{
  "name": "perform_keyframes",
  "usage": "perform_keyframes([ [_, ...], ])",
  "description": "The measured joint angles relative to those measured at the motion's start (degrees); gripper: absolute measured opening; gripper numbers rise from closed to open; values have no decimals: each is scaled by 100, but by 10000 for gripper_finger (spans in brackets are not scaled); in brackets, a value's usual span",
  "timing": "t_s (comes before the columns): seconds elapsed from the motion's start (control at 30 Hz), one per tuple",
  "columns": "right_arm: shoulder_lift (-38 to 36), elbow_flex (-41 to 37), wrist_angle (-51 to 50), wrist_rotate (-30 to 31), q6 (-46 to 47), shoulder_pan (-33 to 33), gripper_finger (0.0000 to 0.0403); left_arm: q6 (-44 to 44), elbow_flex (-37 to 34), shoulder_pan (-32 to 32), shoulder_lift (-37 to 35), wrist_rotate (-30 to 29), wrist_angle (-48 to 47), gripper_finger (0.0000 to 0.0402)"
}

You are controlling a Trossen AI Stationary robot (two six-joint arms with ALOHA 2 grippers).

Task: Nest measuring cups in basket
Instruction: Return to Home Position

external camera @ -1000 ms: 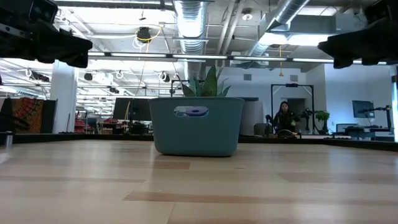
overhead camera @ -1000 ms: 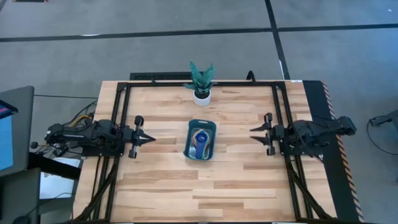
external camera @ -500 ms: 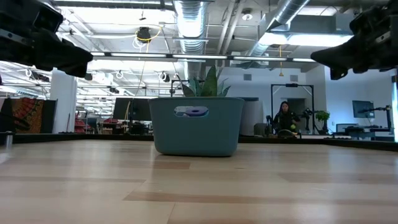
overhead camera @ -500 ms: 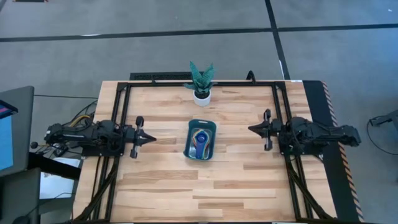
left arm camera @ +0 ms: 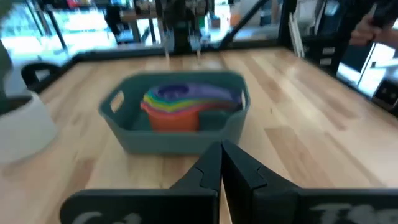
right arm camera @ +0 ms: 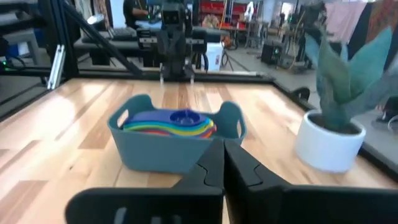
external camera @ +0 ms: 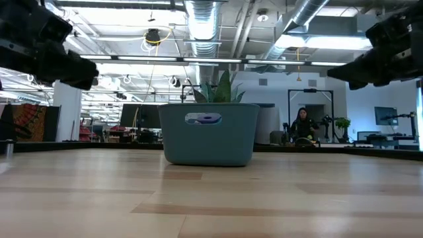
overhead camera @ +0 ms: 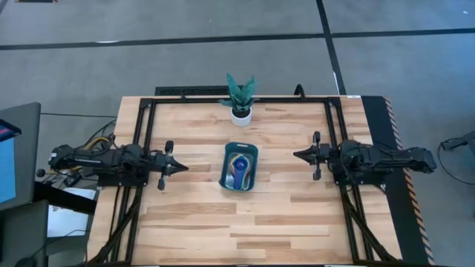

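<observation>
My left pincer [overhead camera: 178, 167] and right pincer [overhead camera: 297, 155] were clenched on nothing, one each side of the basket [left arm camera: 186, 142] on the bench [overhead camera: 282, 215], where the stacked cups [left arm camera: 177, 104] looked light, hard and slippery, best pinched by a flat handle.

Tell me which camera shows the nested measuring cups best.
Left wrist view: it looks down into the basket, showing the measuring cups: stacked coloured rims, orange side. Right wrist view: only rims above the wall. High view: a small top-down stack. Low view: a sliver through the handle slot.
</observation>
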Motion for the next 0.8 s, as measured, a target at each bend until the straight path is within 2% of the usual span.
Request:
perform_keyframes([
  [0.2,284,-1,0,-1,494,0,53,-298,0,0,577,2,12,0],
  [0.4,343,-4,13,-2,1021,2,65,-503,0,0,865,2,11,0],
  [0.67,332,-4,171,149,804,-13,65,-509,0,0,909,2,15,0],
  [0.8,332,-6,927,450,697,-103,65,-451,0,0,902,-13,21,0],
])
